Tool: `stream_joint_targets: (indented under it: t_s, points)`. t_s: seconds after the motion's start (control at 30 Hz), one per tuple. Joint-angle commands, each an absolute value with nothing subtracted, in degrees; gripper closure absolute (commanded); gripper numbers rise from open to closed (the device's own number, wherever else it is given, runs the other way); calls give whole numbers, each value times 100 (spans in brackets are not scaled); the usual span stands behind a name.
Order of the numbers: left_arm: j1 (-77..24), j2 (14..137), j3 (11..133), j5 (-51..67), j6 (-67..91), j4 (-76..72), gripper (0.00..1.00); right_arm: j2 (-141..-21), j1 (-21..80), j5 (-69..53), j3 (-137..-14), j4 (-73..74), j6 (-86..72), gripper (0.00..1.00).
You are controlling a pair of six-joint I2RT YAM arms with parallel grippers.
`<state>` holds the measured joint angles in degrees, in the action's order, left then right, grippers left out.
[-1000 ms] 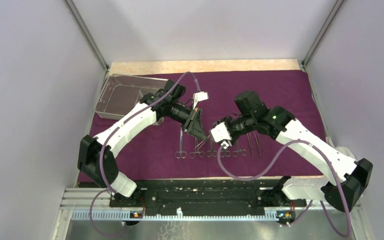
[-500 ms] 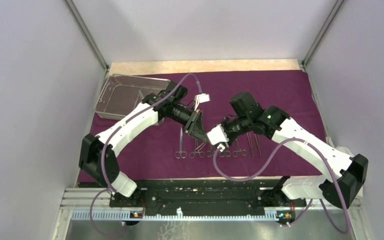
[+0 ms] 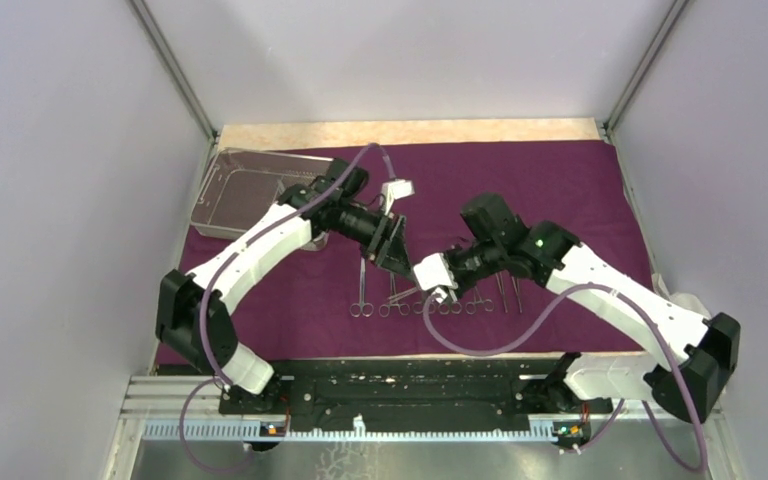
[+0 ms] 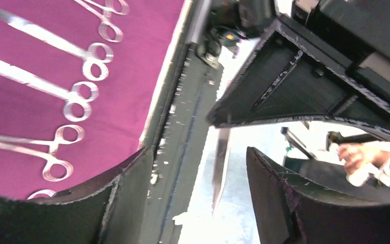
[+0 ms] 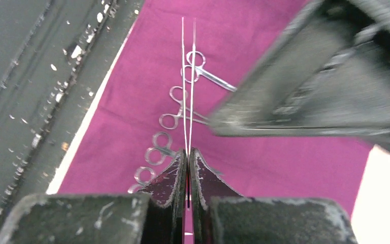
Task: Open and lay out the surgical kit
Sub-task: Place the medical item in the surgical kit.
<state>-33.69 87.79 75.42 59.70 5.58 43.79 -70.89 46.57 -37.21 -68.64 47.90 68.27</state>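
The right gripper (image 5: 188, 152) is closed tight on the tweezers (image 5: 188, 76), and their two thin prongs stick straight out from between its fingers (image 5: 172, 178). The left gripper (image 4: 198, 168) faces it with the jaws standing apart, and a steel tip is in the gap (not pinched by them). Both hang above the row of scissor-like instruments (image 3: 430, 305), which lie side by side on the purple cloth (image 3: 560, 190); the mesh tray (image 3: 235, 190) sits at the far left corner of this cloth.
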Motion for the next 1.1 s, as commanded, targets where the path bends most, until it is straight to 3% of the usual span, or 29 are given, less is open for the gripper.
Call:
stream_joint_targets:
  t_s: [0.0,0.17,0.3,0.63,0.87,1.07]
  points:
    - [-2649,8156,7960,4585,891,4168,21,-6240,4723,-3692,-5952,3914,5102,100]
    - [-1490,7301,8056,1738,1994,4190,11,-5198,4282,-3153,-4587,2455,1973,100]
    - [-1389,6956,7989,1422,2004,3911,9,-4993,3550,-1561,-4212,2242,-796,100]
    - [-1389,6933,7243,2627,2515,3175,9,-6749,1170,-804,-4827,3382,-1380,100]
    - [-1396,6910,6946,2821,2667,2939,8,-7815,1095,-555,-5064,3125,-1425,100]
    - [-1388,6911,6865,2860,2604,2866,8,-7953,1102,-337,-5075,3058,-1513,100]
